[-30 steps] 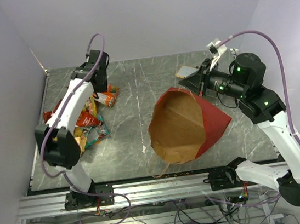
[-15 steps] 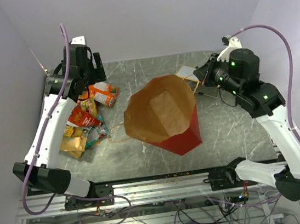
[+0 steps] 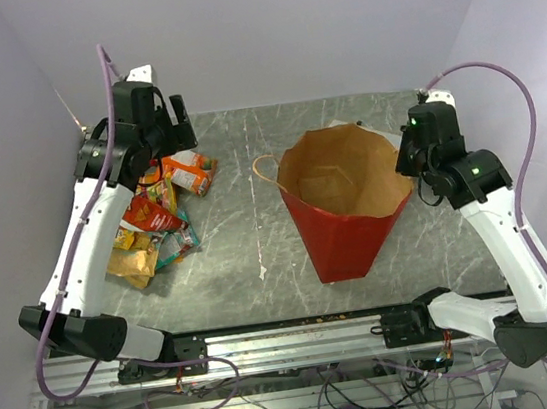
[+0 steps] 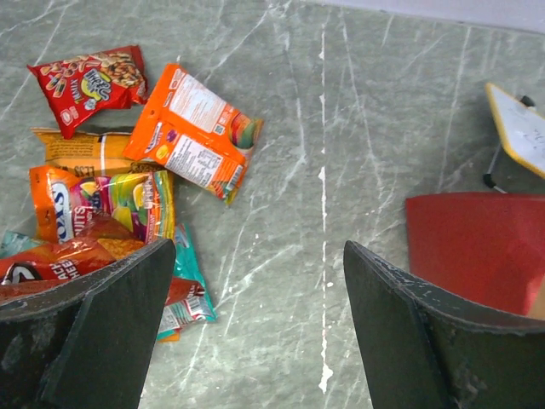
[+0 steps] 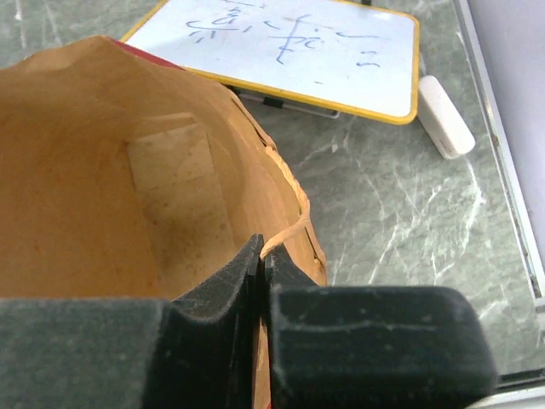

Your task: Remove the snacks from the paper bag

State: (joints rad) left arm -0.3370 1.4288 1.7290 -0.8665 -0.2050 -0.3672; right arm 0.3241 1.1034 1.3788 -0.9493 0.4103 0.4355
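The paper bag, red outside and brown inside, stands upright at mid-right with its mouth up. My right gripper is at its right rim, shut on the thin tan handle. The right wrist view looks into the bag past the gripper, and no packet shows on its brown floor. The snacks lie in a pile at the left. My left gripper hangs open and empty above the pile's far end. In its wrist view the left gripper is above an orange packet, a red packet and a teal wrapper.
A yellow-edged whiteboard card and a white eraser lie behind the bag near the right table edge. The card and the bag's red side show at the right of the left wrist view. The second handle sticks out to the bag's left.
The bag has swung from lying tilted to upright and shifted right. My right gripper moved right and down to its rim, holding the handle. My left arm moved up.
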